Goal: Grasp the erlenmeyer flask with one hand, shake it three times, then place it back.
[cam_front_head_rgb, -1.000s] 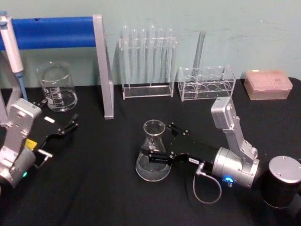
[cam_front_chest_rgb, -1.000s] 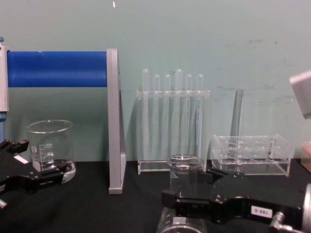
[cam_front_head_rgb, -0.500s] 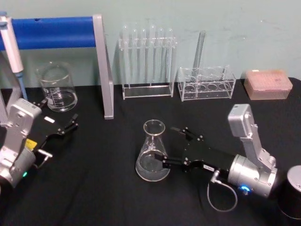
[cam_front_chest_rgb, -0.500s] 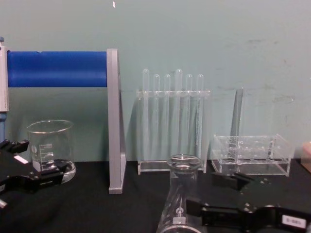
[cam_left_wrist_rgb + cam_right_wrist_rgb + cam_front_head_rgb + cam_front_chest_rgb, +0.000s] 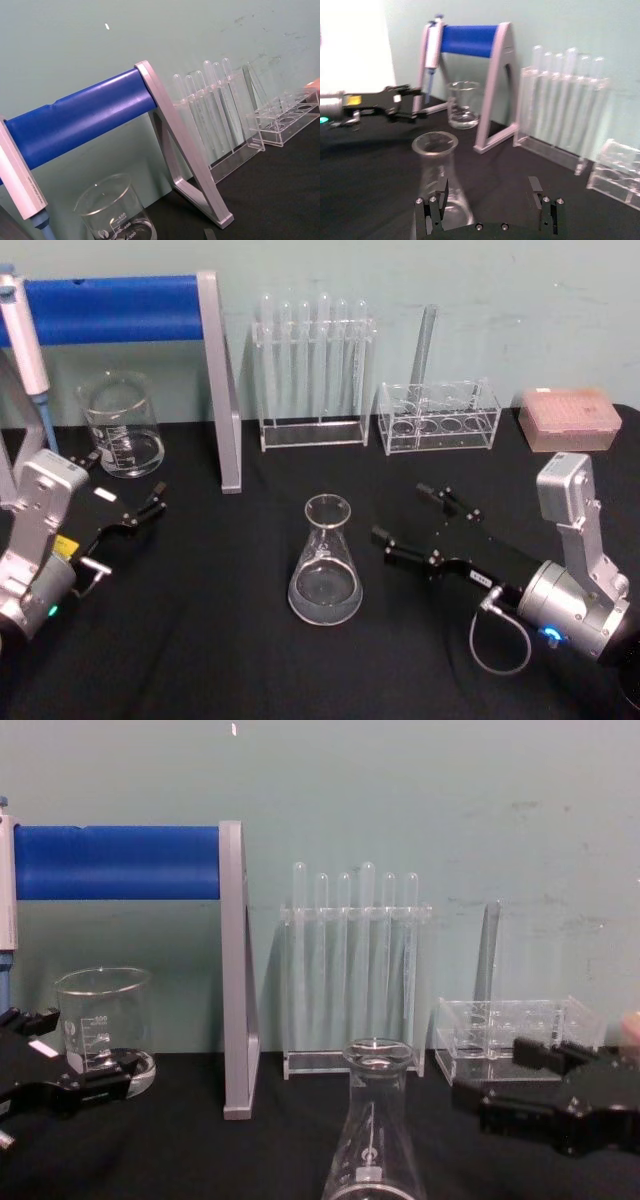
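Glass flask (image 5: 325,565) stands upright on the black desk (image 5: 220,640), untouched. Right end effector (image 5: 415,520) sits beside it, released and empty; left end effector (image 5: 130,515) is parked, also released. Judged complete or nearly so.

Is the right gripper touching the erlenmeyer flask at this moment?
Apart. In the head view, the open right gripper sits beside the erlenmeyer flask, with black table visible between its nearer fingertip and the glass.
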### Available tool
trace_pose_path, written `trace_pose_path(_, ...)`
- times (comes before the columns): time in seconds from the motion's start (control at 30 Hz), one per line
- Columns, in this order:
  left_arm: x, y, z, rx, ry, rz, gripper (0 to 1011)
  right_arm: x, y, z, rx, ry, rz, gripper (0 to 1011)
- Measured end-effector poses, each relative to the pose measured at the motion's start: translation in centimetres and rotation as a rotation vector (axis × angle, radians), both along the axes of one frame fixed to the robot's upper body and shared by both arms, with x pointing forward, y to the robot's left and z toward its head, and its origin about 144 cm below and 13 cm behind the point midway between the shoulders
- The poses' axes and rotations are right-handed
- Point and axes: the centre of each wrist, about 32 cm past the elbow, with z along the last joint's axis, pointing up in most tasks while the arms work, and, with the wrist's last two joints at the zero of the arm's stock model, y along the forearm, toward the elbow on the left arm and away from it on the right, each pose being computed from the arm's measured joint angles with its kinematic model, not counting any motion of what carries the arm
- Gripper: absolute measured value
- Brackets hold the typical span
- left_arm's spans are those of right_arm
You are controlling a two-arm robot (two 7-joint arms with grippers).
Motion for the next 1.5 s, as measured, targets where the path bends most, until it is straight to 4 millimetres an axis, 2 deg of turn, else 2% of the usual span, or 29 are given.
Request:
trace_pose_path(0.33, 0.0, 0.0, 0.0, 0.000, 0.000, 0.000, 1001, 0.7, 1.1, -0.1, 0.031, -0.029, -0.137, 1000)
trace_pose_path(0.9, 0.0, 0.0, 0.0, 0.000, 0.000, 0.000, 1001, 3.8, 4.0, -0.9, 0.048, -0.011, -0.454, 1000)
trace_pose_path(1.2, 0.0, 0.0, 0.0, 0.000, 0.000, 0.000, 1001, 4.6, 4.5, -1.5, 0.015, 0.055, -0.509, 1000)
trace_pose_path(1.5, 0.0, 0.0, 0.0, 0.000, 0.000, 0.000, 1001, 4.5, 4.3, -2.1, -0.016, 0.091, -0.517, 1000)
